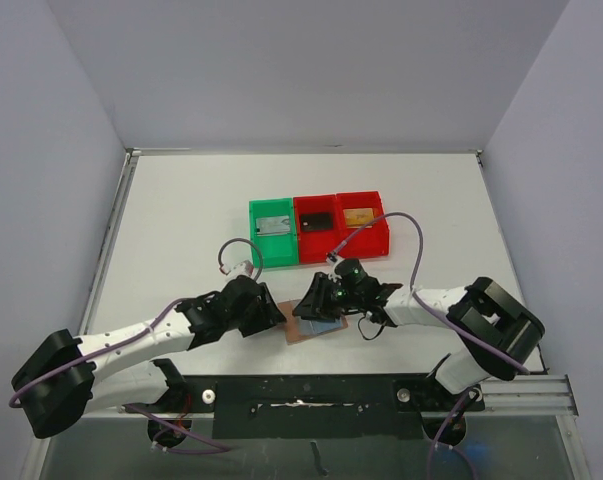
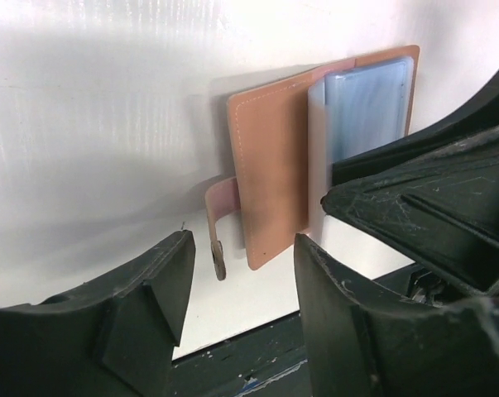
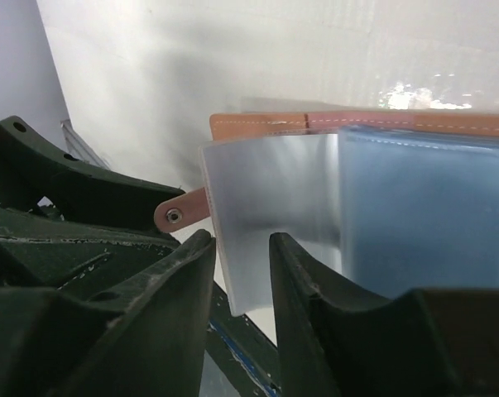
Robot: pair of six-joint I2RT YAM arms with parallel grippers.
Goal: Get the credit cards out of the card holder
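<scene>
The brown card holder [image 1: 303, 331] lies open on the table between my two grippers. In the left wrist view its cover [image 2: 274, 165] faces me, the strap and stud [image 2: 218, 227] hang toward my left gripper [image 2: 241, 281], which is open and holds nothing. A clear plastic sleeve stands up beside the light-blue one [image 3: 423, 215]. My right gripper [image 3: 241, 248] stands open with a finger on either side of that clear sleeve's lower corner. From above, the left gripper [image 1: 277, 314] and right gripper [image 1: 316, 302] flank the holder.
A green bin [image 1: 274, 232] and two red bins [image 1: 318, 225] [image 1: 363, 222] stand in a row behind the holder, each with a card-like item inside. A black rail [image 1: 331, 395] runs along the near table edge. Grey walls enclose the table.
</scene>
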